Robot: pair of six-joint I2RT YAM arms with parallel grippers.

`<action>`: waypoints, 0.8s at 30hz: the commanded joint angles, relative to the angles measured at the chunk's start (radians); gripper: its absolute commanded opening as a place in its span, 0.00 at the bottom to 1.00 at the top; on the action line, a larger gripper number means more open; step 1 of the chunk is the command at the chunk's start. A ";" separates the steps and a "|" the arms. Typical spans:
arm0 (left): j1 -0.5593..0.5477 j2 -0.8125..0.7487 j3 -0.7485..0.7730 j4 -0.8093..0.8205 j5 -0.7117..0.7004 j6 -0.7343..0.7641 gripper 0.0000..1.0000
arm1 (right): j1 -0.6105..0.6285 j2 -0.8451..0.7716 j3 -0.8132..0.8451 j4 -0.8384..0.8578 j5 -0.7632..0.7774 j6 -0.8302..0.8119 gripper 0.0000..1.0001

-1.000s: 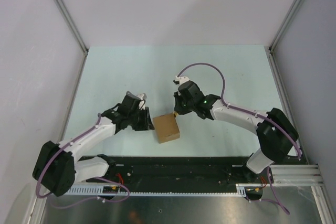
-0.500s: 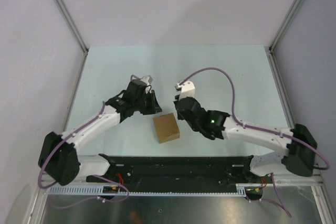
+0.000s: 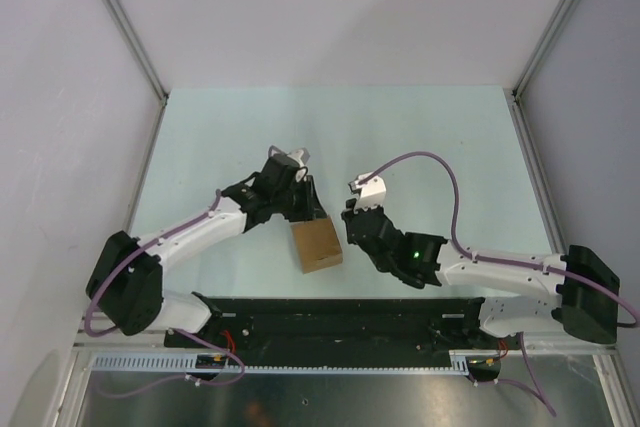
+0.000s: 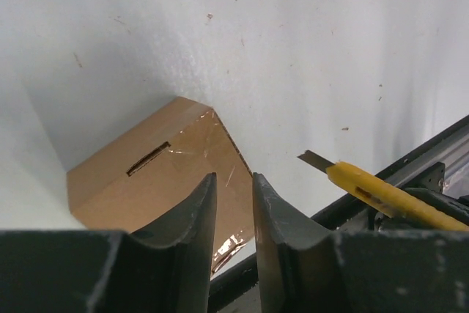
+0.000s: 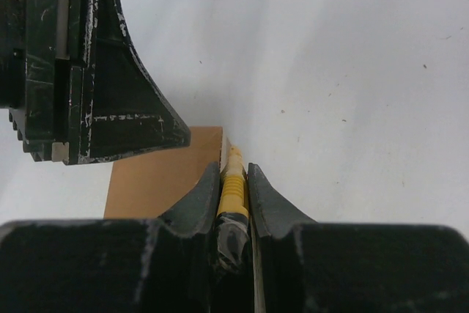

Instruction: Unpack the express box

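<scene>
The left arm has swung inward. The left fingers (image 4: 201,214) now hang over the box (image 3: 316,244), which lies on the counter (image 3: 250,137) just below and ahead of them. They stand slightly parted, grasping nothing. The right fingers (image 5: 267,196) are clenched on the knife (image 5: 233,181), with the box edge just ahead and to their left. Nothing pins the box, so I judge a push from the blade (image 4: 315,157) could slide it. A slipping blade could also strike the left fingers close by.
</scene>
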State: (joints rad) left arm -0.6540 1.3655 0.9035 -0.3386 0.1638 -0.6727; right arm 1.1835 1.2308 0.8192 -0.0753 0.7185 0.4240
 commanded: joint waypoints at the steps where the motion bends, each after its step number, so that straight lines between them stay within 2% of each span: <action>1: -0.018 0.050 0.009 0.062 0.008 0.005 0.30 | 0.007 -0.030 -0.051 0.199 0.041 0.001 0.00; 9: -0.032 0.078 -0.034 0.076 -0.029 0.021 0.26 | 0.013 0.005 -0.091 0.321 0.039 -0.019 0.00; 24: -0.067 0.110 -0.115 0.075 -0.089 0.035 0.25 | 0.011 0.098 -0.124 0.393 0.035 -0.013 0.00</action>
State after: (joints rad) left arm -0.7067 1.4479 0.8345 -0.2428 0.1062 -0.6544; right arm 1.1919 1.3056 0.6975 0.2459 0.7197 0.4099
